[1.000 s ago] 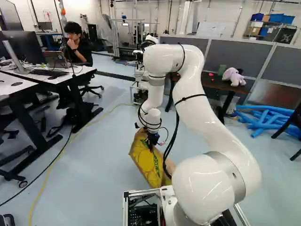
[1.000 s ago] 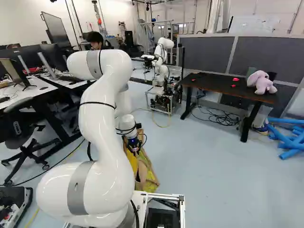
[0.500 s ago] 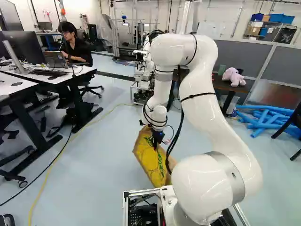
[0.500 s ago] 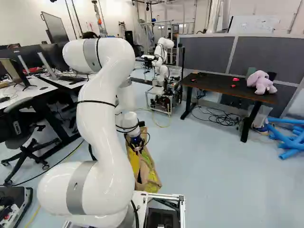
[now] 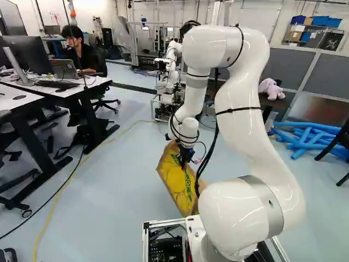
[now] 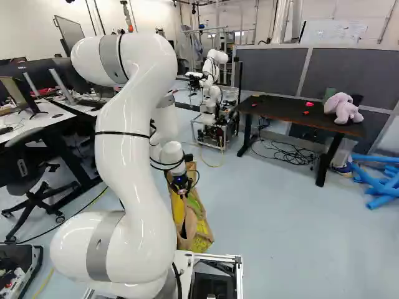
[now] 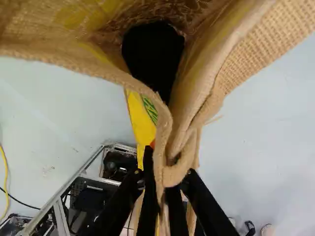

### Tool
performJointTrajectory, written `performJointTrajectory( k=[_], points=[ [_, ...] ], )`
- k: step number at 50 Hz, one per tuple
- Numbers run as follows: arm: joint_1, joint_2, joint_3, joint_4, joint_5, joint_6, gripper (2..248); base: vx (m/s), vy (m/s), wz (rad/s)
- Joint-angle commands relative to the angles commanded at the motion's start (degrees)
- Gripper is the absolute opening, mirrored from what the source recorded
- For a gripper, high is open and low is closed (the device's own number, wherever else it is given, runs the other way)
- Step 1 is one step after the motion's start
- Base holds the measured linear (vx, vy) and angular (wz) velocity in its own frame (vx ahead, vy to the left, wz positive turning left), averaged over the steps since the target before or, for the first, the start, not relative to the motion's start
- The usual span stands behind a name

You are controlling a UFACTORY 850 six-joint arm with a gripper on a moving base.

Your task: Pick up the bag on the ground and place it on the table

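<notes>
Wrist view: the gripper (image 7: 166, 186) was nearly closed on a fold of the bag (image 5: 175, 181), which tilted ahead of the base (image 5: 163, 223) (off the floor (image 5: 117, 202) or not, unclear), well apart from the table (image 6: 280, 116); lopsided weight could have dragged that narrow hold loose.

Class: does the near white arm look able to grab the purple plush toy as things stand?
Probably not: its gripper is shut on the bag, and the toy sits on the far table.
</notes>
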Motion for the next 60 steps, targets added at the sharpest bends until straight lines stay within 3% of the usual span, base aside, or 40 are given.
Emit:
performJointTrajectory(
  k=[60],
  points=[
    [-4.3,12.4,0.9,0.0,-9.8,0.0,22,0.000,0.000,0.000]
  ],
)
